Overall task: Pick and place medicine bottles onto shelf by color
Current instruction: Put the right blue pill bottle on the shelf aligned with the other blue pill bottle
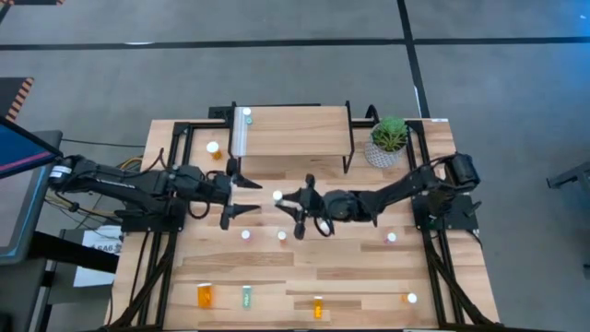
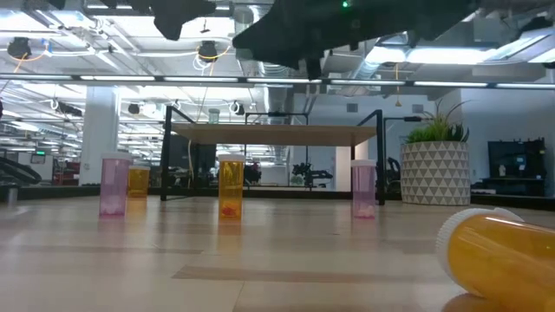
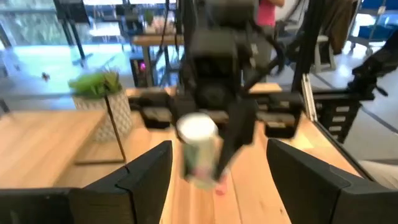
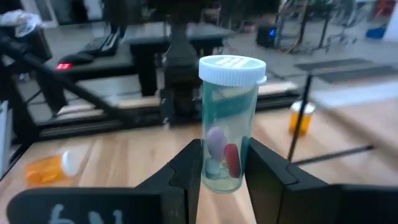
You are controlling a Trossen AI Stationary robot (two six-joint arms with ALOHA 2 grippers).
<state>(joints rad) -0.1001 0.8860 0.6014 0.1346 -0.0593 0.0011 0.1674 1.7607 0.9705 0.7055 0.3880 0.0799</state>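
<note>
From above, the shelf is standing at the far middle of the worktop, with a green bottle sitting on its left end and a potted plant just beside its right end. In front of the shelf the right tool is holding a white-capped pale green bottle, and the left tool is facing it from the shelf's left side with its fingers standing apart around nothing. More bottles are lying scattered on the worktop well in front of the shelf, among them a larger orange bottle and a green one. At worktop height, two pink bottles and two small orange bottles are standing upright before the shelf, while a large orange bottle is lying on its side close to the camera. From the left wrist, the left tool's two dark fingers are showing spread wide, and between them, farther off, the blurred bottle is hanging in the other arm's grip. From the right wrist, the right tool is clamping the clear green bottle upright by its lower body; its ribbed white cap is closed, and a few pills, one red and others pale, are resting at its bottom.
</note>
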